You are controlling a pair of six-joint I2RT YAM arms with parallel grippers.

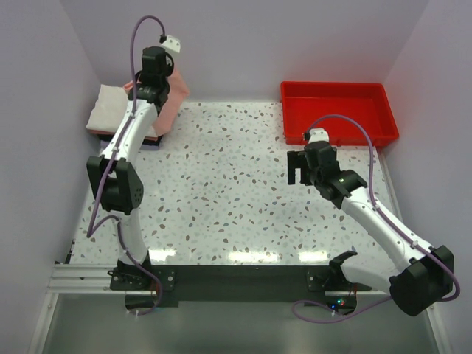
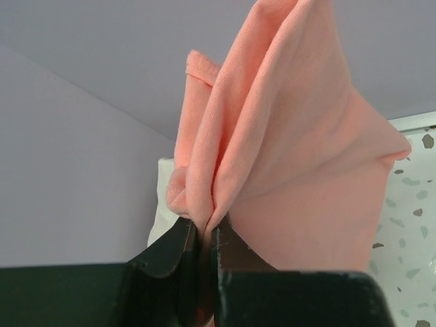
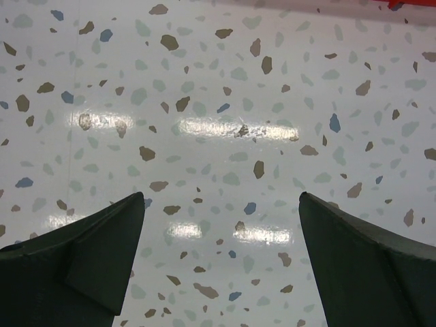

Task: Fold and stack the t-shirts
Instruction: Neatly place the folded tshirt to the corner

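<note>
Left gripper (image 2: 206, 230) pinches pink tee (image 2: 293, 170) (folded stack (image 1: 105, 110) partly hidden); right gripper (image 3: 221, 197) gapes.

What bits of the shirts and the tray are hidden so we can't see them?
Stack: top view, the left arm covers its right side, so the shirt count is unclear.
Pink shirt: left wrist view, the shut left claw hides the pinched part, and the top edge cuts it off.
Tray: right wrist view, only a red sliver at the top edge.

1. Folded t-shirts (image 1: 107, 110) lie stacked at the table's (image 1: 236, 206) far left corner.
2. A hanging t-shirt (image 1: 175, 99) is just right of them, below the left gripper (image 2: 208, 231).
3. The tray (image 1: 335, 87) sits at the far right corner.
</note>
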